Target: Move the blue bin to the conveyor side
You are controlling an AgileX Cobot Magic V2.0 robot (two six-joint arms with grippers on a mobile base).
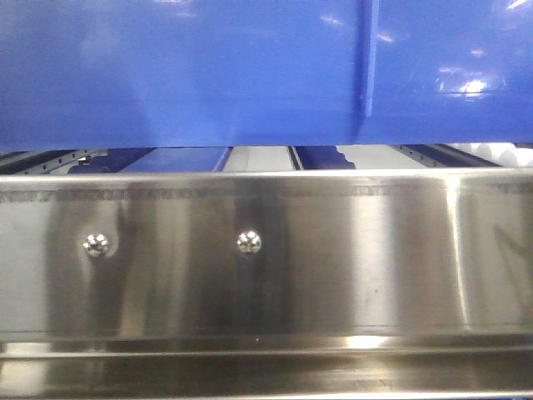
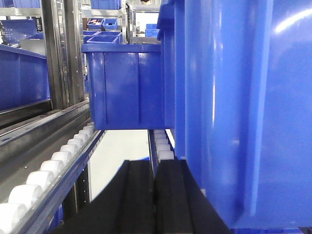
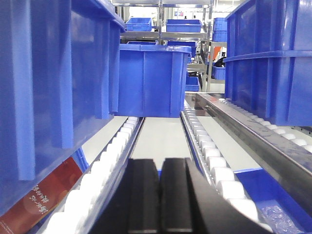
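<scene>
The blue bin (image 1: 208, 75) is flanked by left gripper (image 2: 155, 168) and right gripper (image 3: 160, 165), both closed empty, presumably for clamping.

Left pincer (image 2: 155, 168), right pincer (image 3: 160, 165), both closed

A shiny steel rack (image 1: 266, 250) has a front rail fixed with two screws (image 1: 248, 242). Behind the rail run tracks of white rollers (image 3: 214, 163). A large blue bin (image 1: 208, 67) sits on the rollers just behind the rail. A second bin (image 3: 153, 80) sits farther back, and a third bin (image 3: 273, 63) is on the neighbouring lane.
</scene>
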